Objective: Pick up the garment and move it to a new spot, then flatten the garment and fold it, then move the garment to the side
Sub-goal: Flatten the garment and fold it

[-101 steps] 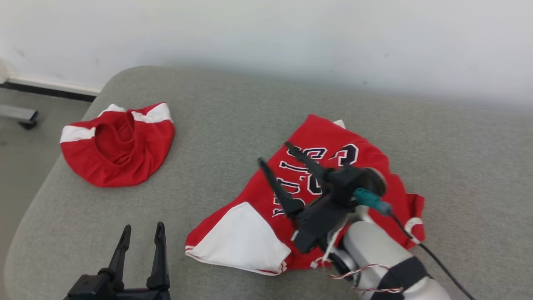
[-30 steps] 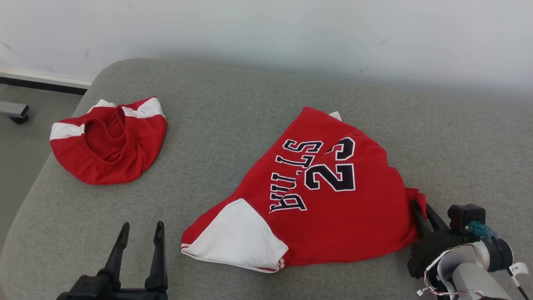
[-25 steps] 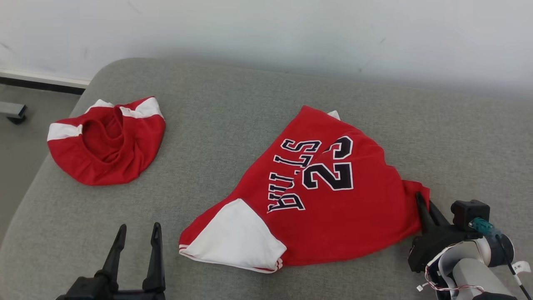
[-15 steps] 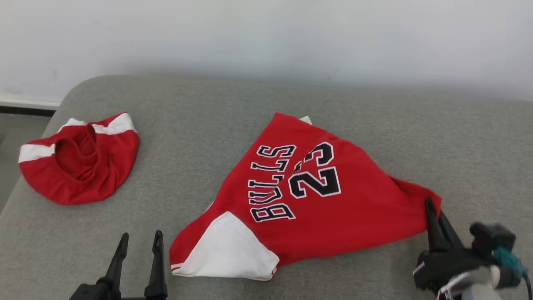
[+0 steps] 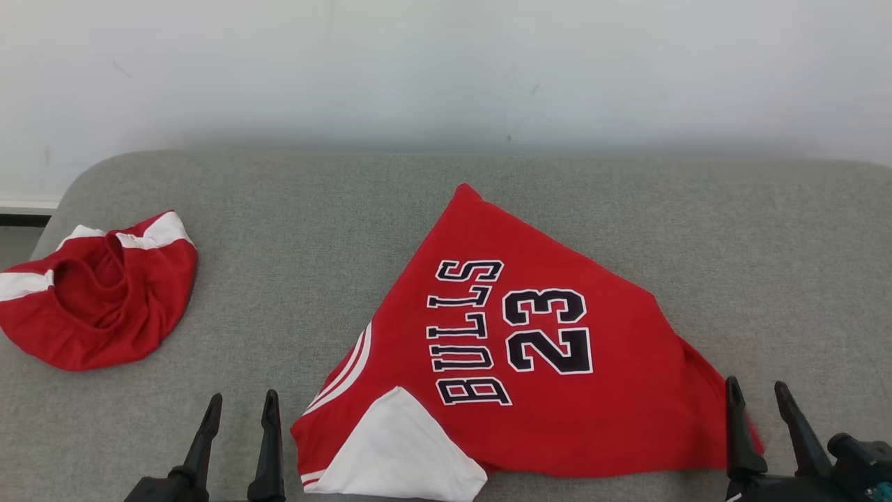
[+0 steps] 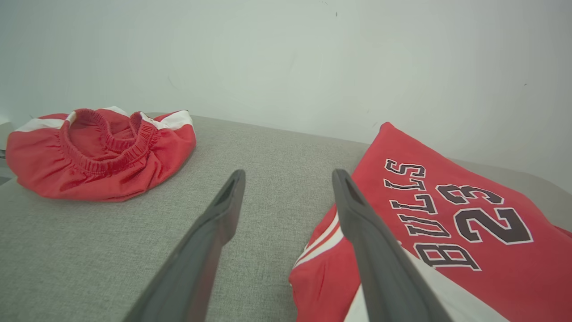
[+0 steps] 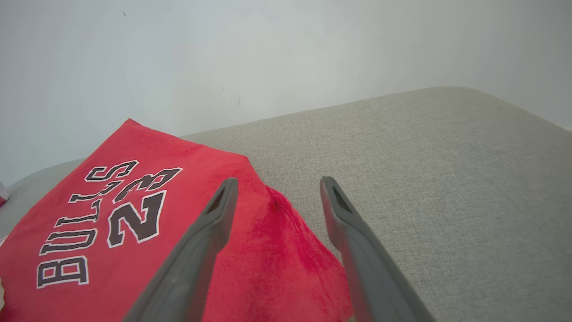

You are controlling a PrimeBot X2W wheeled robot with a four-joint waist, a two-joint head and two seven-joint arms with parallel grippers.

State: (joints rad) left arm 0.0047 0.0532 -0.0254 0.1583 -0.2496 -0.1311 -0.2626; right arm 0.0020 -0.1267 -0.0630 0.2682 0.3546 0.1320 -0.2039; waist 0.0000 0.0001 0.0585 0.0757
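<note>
The red Bulls 23 jersey (image 5: pixel 529 362) is lying spread on the grey upholstered cushion (image 5: pixel 348 223), toward its front edge and right of centre. The right gripper (image 5: pixel 756 385) is standing at the jersey's right corner with its jaws apart, gripping nothing: one finger is over the red cloth, the other over bare cushion. The left gripper (image 5: pixel 242 397) is sitting wide open, just beside the jersey's white-panelled left corner. Red shorts (image 5: pixel 97 293) are lying bunched at the left edge.

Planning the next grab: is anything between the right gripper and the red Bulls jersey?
Nothing visible does. The open right gripper is at the right corner of the red Bulls jersey on the grey fabric cushion; the crumpled red-and-white shorts lie far left.
</note>
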